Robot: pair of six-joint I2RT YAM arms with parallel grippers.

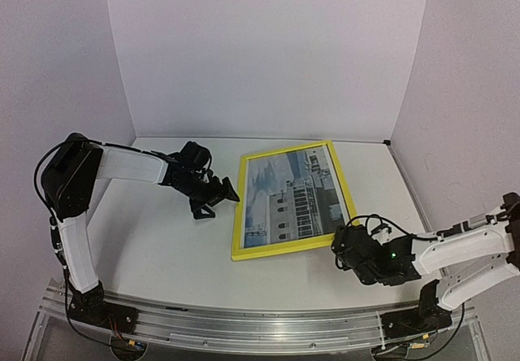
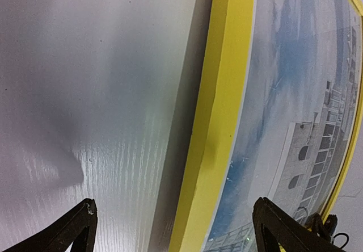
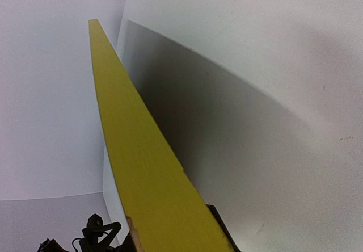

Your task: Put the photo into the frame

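The yellow frame [image 1: 238, 215] is tilted, its near right corner raised off the white table, with the photo [image 1: 292, 194] of the white building and blue sky showing inside it. My left gripper [image 1: 221, 192] is open just left of the frame's left border. In the left wrist view its fingertips [image 2: 85, 221] stand either side of the yellow border [image 2: 221, 121] and the photo's edge [image 2: 289, 93], not touching them. My right gripper [image 1: 343, 245] is at the frame's near right corner. In the right wrist view it [image 3: 176, 238] is opening around the yellow edge [image 3: 142, 167], with dark fingers on both sides.
The white table [image 1: 162, 239] is boxed in by white walls at the back and on both sides. An aluminium rail [image 1: 244, 320] with the arm bases runs along the near edge. The left arm [image 1: 122, 164] reaches across the table's left half.
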